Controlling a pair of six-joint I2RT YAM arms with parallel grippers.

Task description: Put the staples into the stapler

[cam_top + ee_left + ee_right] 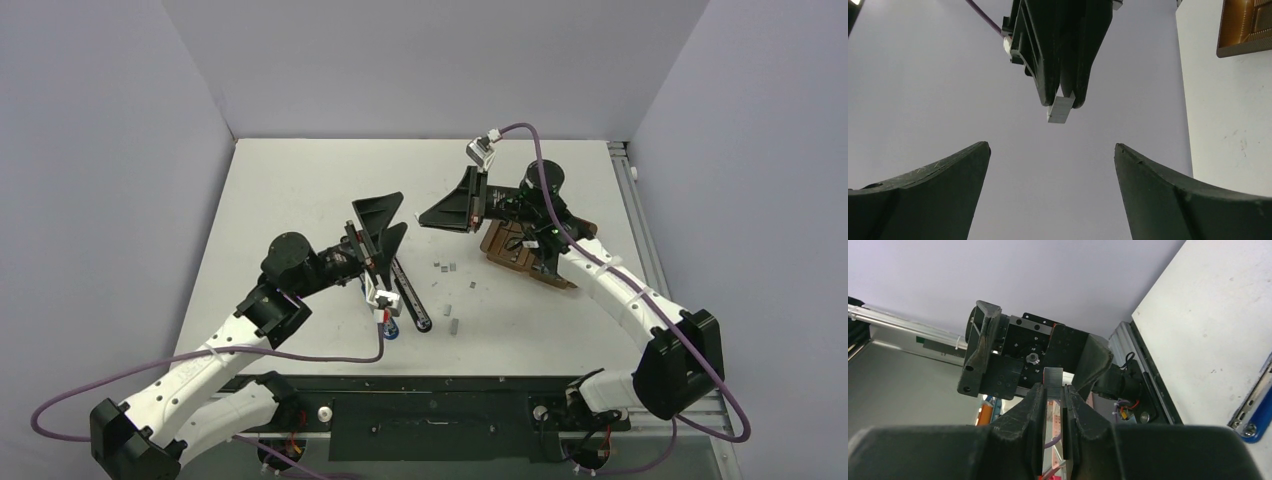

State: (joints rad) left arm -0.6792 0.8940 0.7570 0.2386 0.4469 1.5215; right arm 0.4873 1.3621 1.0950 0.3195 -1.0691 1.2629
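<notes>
Left jaws wide | right jaws pinch staples | stapler, tray below

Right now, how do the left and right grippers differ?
The left gripper has jaws wide open and empty; the right gripper has jaws shut on a staple strip. The left gripper sits by the stapler; the right gripper sits nearer the brown tray. Both point toward each other.

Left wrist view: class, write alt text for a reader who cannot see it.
The right gripper, shut on a small grey strip of staples, points down from the top. Below it the left gripper stands wide open; a white table and brown tray show at right.
</notes>
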